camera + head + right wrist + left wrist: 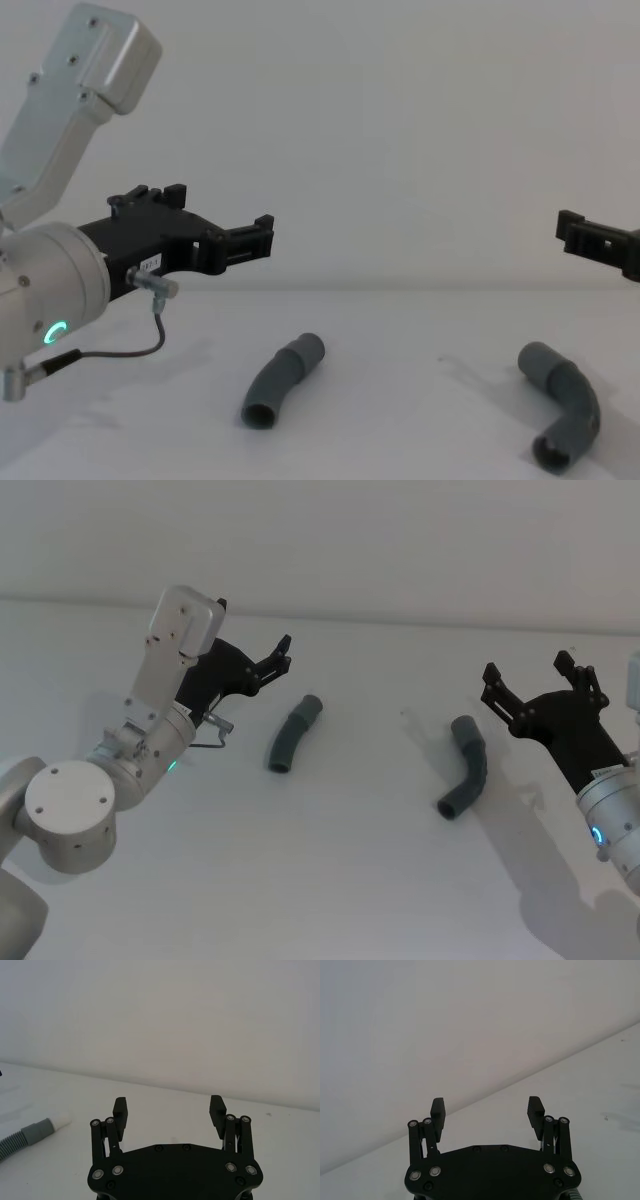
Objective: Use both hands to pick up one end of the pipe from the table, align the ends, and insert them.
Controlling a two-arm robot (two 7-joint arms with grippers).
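Two hands hover clear of the counter [370, 860], both with fingers spread wide and holding nothing: the left hand [280, 656] is at the far left, and the right hand [528, 668] is at the far right. The curved piece [292, 735] lies just right of the left hand, and the elbow piece [468, 765] lies left of and nearer than the right hand, the two well apart. The step in hand looks like the reach to grasp. To do it well, each hand should probably turn so its fingers straddle the tube across its width, then come down on the middle of the body, leaving the far ends free, since those roughly face each other and seem the ones to mate. The head view gives this layout. The chest view adds height, showing both hands well above the pieces and the curved piece's open mouth facing near. The right wrist view brings in a ribbed hose [17, 1141] with a grey end [61, 1122] on the counter; I cannot match it to either piece.
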